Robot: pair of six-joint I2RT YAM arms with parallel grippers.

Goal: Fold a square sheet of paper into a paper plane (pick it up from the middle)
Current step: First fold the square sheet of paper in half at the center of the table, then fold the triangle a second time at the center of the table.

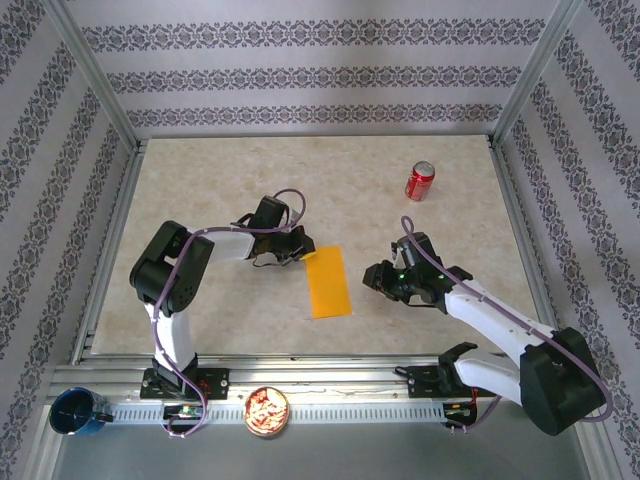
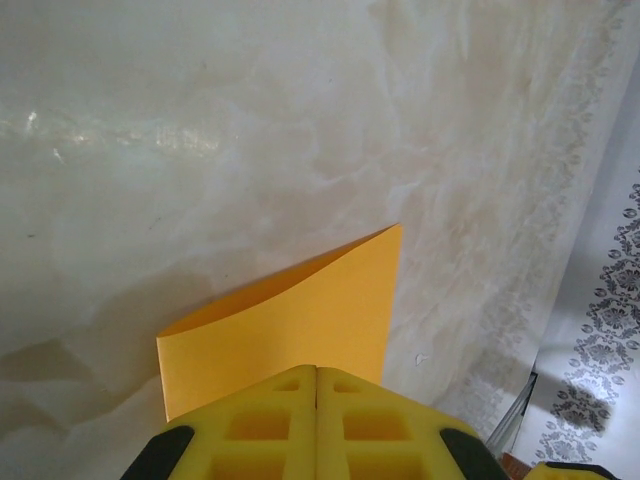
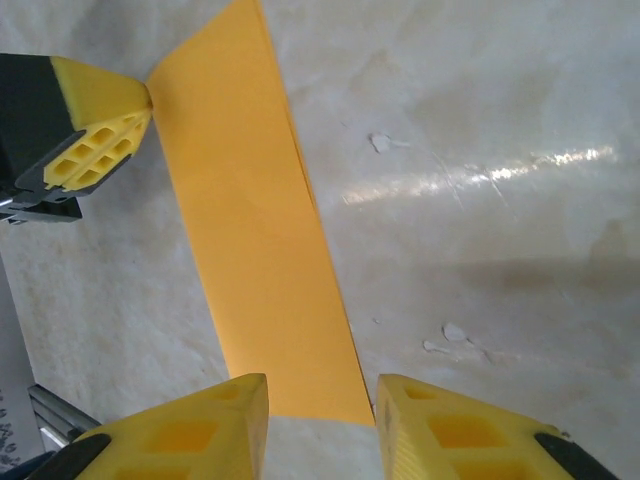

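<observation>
The square sheet of paper point(image 1: 328, 282) lies folded in half as a narrow orange-yellow rectangle in the middle of the table. My left gripper point(image 1: 298, 250) is shut at its far left corner. In the left wrist view the closed tips point(image 2: 317, 370) sit over the paper point(image 2: 290, 320), whose top layer bows up slightly. The right wrist view shows that same gripper point(image 3: 100, 125) touching the corner of the paper point(image 3: 250, 220). My right gripper point(image 1: 372, 277) is just right of the sheet. Its jaws point(image 3: 322, 400) stand part open with nothing between them.
A red soda can point(image 1: 420, 181) stands at the back right. On the front rail sit a bowl of snacks point(image 1: 267, 411) and a blue cup point(image 1: 75, 412). Metal frame posts and patterned walls enclose the table.
</observation>
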